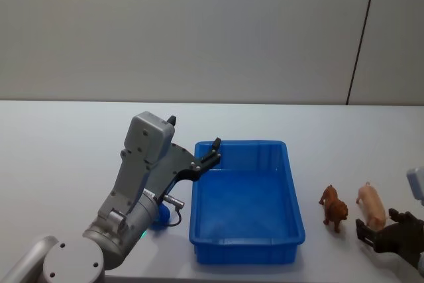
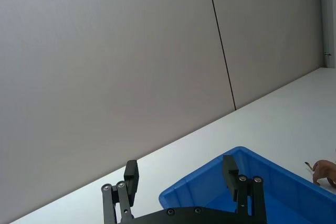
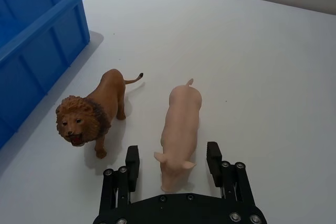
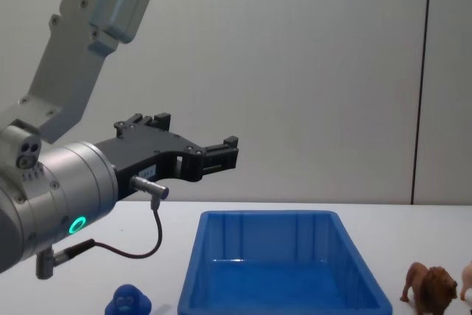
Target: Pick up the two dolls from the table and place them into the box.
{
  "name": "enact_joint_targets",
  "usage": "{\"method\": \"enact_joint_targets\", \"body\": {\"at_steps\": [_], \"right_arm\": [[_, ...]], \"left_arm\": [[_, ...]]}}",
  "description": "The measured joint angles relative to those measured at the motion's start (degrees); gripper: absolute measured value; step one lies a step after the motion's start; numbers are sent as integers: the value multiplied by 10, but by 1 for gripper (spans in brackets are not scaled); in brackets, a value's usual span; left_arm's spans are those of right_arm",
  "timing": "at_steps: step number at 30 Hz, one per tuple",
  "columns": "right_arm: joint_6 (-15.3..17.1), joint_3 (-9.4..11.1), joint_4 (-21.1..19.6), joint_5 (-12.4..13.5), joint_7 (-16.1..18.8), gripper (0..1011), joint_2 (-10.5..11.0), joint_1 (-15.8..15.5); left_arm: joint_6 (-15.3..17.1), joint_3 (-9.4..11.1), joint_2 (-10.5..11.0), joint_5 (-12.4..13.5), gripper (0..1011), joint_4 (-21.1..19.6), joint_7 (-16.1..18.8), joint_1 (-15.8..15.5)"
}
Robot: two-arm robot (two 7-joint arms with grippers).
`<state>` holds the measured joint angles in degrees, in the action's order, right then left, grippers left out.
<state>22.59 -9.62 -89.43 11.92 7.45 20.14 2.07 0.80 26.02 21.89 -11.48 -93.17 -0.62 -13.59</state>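
Box (image 1: 245, 251): blue, nothing inside, mid-worktop (image 1: 59, 137).
Lion (image 1: 333, 207), pink pig (image 1: 372, 207): side by side, apart, right of the box.
Blue figure (image 4: 127, 302): left of the box, beneath the left arm.
Right tool (image 3: 172, 156): released, fingers flanking the pig's head.
Left tool (image 2: 180, 174): released, empty, raised by the box's left rim.
Step, judged: pre-grasp on the pig.
Next: clench squarely, lift clear of the lion.

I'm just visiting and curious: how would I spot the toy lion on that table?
Find the big blue box in the middle of the white table. Just to its right stand two small toy animals side by side. The lion is the one nearer the box, brown with a shaggy mane; its neighbour, the pig, is smooth and pale pink.
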Motion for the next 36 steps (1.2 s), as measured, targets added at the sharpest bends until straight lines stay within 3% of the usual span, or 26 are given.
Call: {"method": "enact_joint_targets", "body": {"at_steps": [15,25,36], "right_arm": [[3,2,22,21,-7,374,-15,24],[-23,7,16,33,-17,369,-20,33],[-48,9,-20,39,-6,369,-24,47]], "left_arm": [[0,0,0,0,1002,0,0,0],[0,0,0,0,1002,0,0,0],[0,0,0,0,1002,0,0,0]]}}
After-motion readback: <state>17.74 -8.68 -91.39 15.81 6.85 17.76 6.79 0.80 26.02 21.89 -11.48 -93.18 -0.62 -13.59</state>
